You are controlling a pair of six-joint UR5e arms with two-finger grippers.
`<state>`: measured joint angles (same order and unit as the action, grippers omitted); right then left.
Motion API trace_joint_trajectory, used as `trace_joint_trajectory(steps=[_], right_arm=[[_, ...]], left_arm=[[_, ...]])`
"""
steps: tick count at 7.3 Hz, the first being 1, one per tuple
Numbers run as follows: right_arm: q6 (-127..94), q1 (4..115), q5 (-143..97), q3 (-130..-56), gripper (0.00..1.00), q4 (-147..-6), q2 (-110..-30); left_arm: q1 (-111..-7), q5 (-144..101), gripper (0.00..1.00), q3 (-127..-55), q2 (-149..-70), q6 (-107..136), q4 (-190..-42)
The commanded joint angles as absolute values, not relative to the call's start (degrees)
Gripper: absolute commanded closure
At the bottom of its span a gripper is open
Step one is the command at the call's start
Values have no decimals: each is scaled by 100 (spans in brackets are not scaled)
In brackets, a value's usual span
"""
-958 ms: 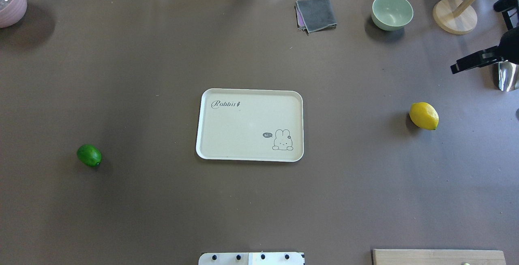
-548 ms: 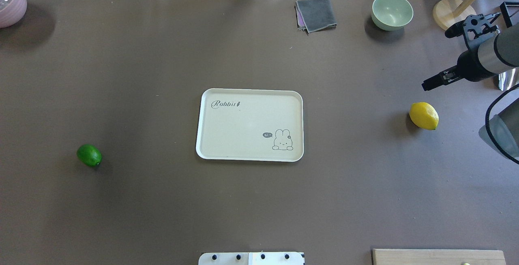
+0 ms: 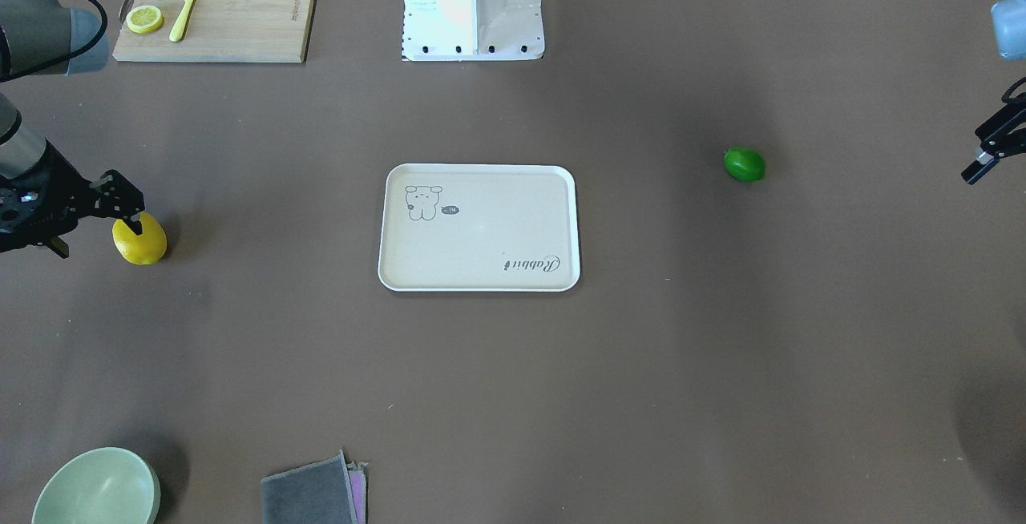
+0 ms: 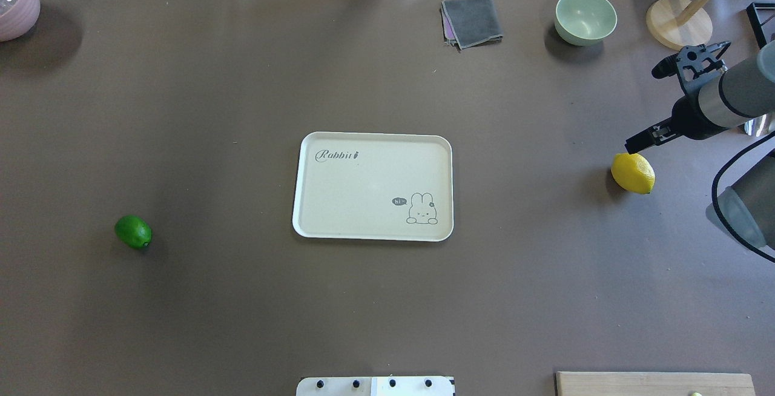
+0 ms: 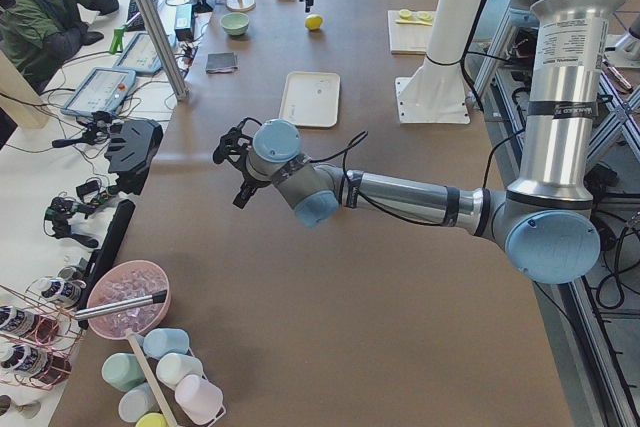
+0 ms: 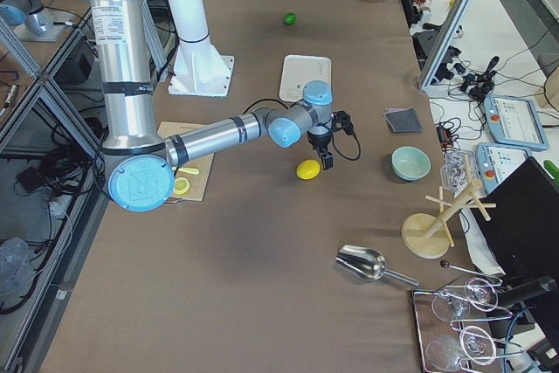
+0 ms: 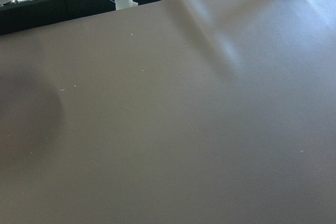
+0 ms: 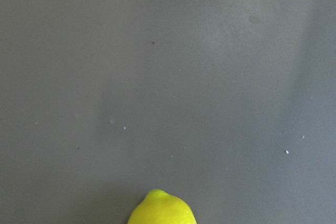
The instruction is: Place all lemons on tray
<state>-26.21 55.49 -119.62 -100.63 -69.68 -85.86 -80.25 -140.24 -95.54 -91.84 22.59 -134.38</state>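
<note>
The yellow lemon lies on the brown table, right of the tray; it also shows in the front view and at the bottom edge of the right wrist view. The green lemon lies far left of the tray, also in the front view. The tray holds nothing. My right gripper is open, just beyond the yellow lemon, one fingertip close by its far end. My left gripper sits at the table's left end, far from the green lemon, with its fingers apart.
A green bowl, a folded grey cloth and a wooden stand base sit at the far side. A bamboo board with lemon slices and a knife lies near the base. A pink bowl is far left.
My right arm has come in from the right edge and swung toward the yellow lemon; its lower finger now sits just beyond the fruit. The lemons and tray have not moved.
</note>
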Motion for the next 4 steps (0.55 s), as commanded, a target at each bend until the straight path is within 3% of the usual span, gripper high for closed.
trace_joint_trajectory(steps=[1, 4], right_arm=[[-2672, 5292, -11927, -10063, 0, -6961, -8727], [-2619, 5124, -11892, -9880, 0, -6952, -8701]], left_arm=[[-8024, -14019, 1, -9562, -9167, 2259, -13438], [-8024, -14019, 1, -9554, -9149, 2268, -13561]])
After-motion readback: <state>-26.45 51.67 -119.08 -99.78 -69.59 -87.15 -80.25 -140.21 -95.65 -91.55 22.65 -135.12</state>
